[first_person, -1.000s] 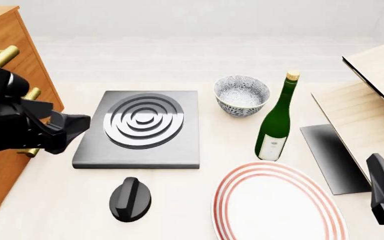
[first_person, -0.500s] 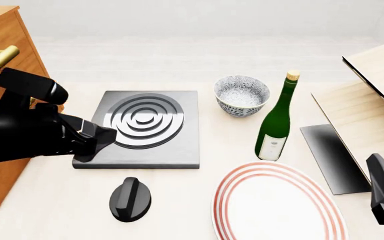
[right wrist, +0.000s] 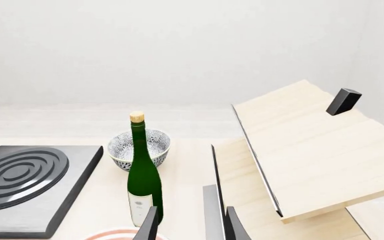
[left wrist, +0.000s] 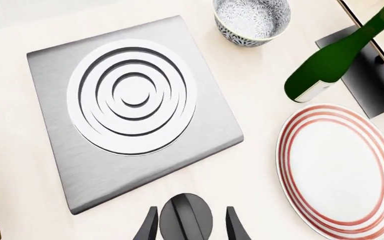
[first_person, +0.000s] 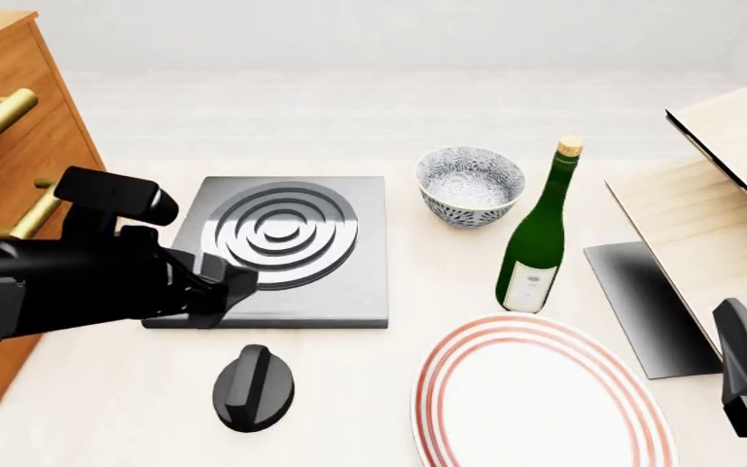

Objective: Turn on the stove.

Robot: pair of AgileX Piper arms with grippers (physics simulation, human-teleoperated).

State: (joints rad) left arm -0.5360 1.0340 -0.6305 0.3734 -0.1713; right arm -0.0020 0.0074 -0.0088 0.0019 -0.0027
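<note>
Swinging in from the drawer side, the left gripper (first_person: 225, 292) is now hanging over the stove's (first_person: 347, 282) near edge, fingers apart, closing on the knob (first_person: 254, 387) that sits on the table just in front of the slab. The right gripper (right wrist: 186, 225) is staying parked, slightly open. A descent onto the knob looks next.
</note>
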